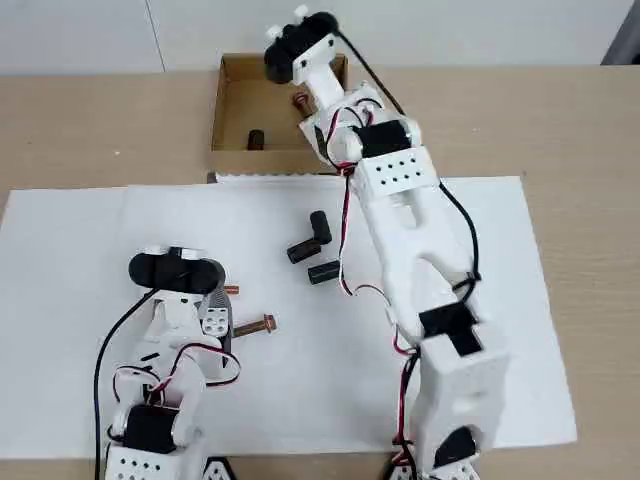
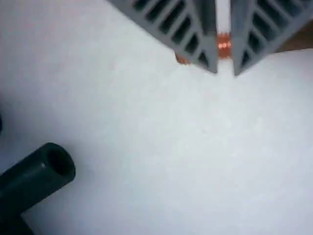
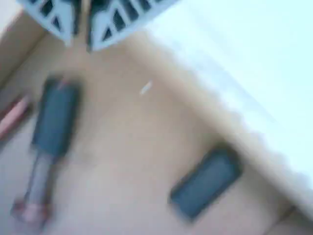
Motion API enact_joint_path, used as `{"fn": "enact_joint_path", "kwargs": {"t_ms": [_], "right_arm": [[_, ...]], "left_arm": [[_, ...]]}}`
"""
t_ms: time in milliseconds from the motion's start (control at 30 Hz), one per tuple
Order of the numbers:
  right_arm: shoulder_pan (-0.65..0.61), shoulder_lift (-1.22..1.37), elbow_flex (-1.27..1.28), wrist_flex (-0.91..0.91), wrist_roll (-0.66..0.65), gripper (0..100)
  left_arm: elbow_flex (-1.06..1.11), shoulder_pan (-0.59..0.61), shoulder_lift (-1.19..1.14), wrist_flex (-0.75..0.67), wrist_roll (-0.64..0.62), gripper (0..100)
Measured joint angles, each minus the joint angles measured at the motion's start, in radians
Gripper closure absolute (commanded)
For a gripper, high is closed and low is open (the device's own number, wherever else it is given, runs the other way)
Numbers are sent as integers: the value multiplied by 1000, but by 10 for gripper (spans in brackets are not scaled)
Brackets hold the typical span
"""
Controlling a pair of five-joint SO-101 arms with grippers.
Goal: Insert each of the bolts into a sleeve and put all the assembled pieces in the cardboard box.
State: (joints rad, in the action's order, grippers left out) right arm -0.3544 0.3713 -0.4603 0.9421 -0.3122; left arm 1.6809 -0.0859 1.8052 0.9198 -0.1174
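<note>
My left gripper (image 1: 229, 298) (image 2: 224, 58) is low over the white paper, shut on a copper bolt (image 2: 223, 44) whose tip (image 1: 232, 290) pokes out. A second bolt (image 1: 257, 325) lies on the paper just beside it. Three black sleeves (image 1: 320, 226) (image 1: 303, 250) (image 1: 323, 271) lie mid-paper; one sleeve (image 2: 39, 176) shows in the left wrist view. My right gripper (image 1: 303, 108) (image 3: 80, 34) hangs inside the cardboard box (image 1: 225, 110), its fingers nearly together with nothing between them. Under it lie a sleeve with a bolt in it (image 3: 51, 127) and a lone sleeve (image 3: 205, 183) (image 1: 256, 138).
The white paper (image 1: 100, 300) covers most of the wooden table (image 1: 80, 120). The box stands at the paper's far edge. The right arm (image 1: 410, 230) stretches across the paper's right half, with cables hanging along it. A reddish bolt (image 3: 14, 117) lies by the box wall.
</note>
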Motion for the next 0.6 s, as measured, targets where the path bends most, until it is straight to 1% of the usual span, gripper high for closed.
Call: {"fn": "enact_joint_path", "kwargs": {"t_ms": [267, 467, 600], "right_arm": [[-41, -123, 0, 373, 135, 995], [-60, -140, -3, 654, 152, 995], [-61, -140, -3, 704, 146, 994]], "left_arm": [[0, 0, 0, 0, 0, 994], [0, 0, 0, 0, 0, 994], [0, 0, 0, 0, 0, 994]]}}
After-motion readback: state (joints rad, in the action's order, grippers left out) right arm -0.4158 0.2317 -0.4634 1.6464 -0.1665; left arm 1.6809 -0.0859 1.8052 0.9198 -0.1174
